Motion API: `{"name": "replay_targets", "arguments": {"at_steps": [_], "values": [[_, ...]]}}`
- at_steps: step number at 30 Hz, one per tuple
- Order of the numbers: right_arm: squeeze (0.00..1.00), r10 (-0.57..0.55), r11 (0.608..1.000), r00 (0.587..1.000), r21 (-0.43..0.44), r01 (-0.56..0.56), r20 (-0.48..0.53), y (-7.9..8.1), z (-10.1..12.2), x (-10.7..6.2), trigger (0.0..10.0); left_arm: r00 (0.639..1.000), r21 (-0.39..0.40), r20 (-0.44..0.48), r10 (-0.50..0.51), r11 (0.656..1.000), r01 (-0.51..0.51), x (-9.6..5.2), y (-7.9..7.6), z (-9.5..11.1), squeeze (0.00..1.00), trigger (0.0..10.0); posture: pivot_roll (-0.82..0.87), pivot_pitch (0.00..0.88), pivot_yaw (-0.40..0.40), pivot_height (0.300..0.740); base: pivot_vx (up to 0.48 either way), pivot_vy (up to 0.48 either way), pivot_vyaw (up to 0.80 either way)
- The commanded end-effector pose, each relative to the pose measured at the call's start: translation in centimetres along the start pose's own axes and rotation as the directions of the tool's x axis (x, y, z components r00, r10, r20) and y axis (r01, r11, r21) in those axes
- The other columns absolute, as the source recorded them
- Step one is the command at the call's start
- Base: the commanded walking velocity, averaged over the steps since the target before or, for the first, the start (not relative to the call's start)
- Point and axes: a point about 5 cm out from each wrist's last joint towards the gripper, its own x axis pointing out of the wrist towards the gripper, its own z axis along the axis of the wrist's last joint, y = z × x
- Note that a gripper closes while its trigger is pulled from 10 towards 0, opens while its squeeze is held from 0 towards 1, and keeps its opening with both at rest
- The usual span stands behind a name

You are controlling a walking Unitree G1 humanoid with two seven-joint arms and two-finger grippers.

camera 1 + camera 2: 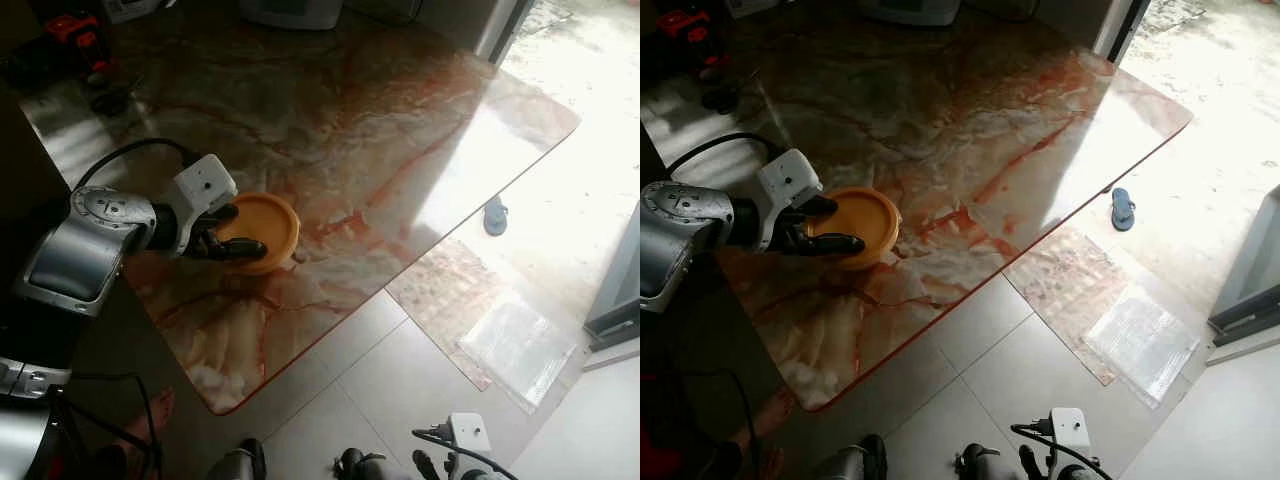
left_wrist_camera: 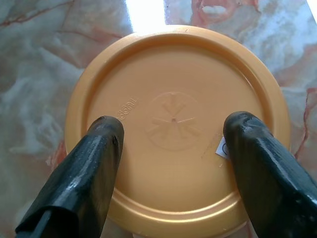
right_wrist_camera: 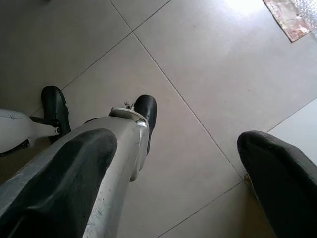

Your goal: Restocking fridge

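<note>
A round orange container [image 1: 268, 228] with its lid on stands on the marbled table [image 1: 380, 130], near the table's left front edge. My left gripper [image 1: 245, 232] reaches in from the left and is open, its two black fingers spread over the lid's near side. In the left wrist view both fingers [image 2: 101, 148] lie above the orange lid [image 2: 173, 89], inside its rim, apart from each other. My right gripper [image 3: 176, 144] hangs low over the tiled floor, open with nothing between its fingers.
A white appliance [image 1: 290, 12] and a red item [image 1: 75, 30] sit at the table's far side. On the floor to the right lie a blue flip-flop [image 1: 496, 215], a marbled slab [image 1: 440, 290] and a plastic sheet [image 1: 520, 345]. The table's front corner [image 1: 225, 405] is close to my legs.
</note>
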Motion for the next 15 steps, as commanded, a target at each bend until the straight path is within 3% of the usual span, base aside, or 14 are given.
{"name": "replay_targets", "arguments": {"at_steps": [1,13,15], "values": [[0.00,-0.001,1.000,0.999,0.027,0.002,-0.032,-0.06,-1.08,-0.17,10.0,0.998,0.020,-0.050,-0.031,0.999,0.032,0.16,-0.57,-0.93,0.00,10.0,0.07,0.239,-0.069,0.740,0.000,0.000,0.00],[0.00,0.001,1.000,1.000,0.027,0.000,-0.031,-0.07,-1.09,-0.18,10.0,0.996,0.081,0.014,-0.091,0.993,0.089,-0.28,-0.59,-1.07,0.00,10.0,0.07,0.233,-0.069,0.740,0.000,0.000,0.00],[0.00,0.001,1.000,1.000,0.027,0.000,-0.031,-0.07,-1.10,-0.18,10.0,0.992,0.133,0.050,-0.117,0.985,0.110,-0.65,-0.68,-0.95,0.00,10.0,0.07,0.233,-0.070,0.740,0.000,0.000,0.00]]}}
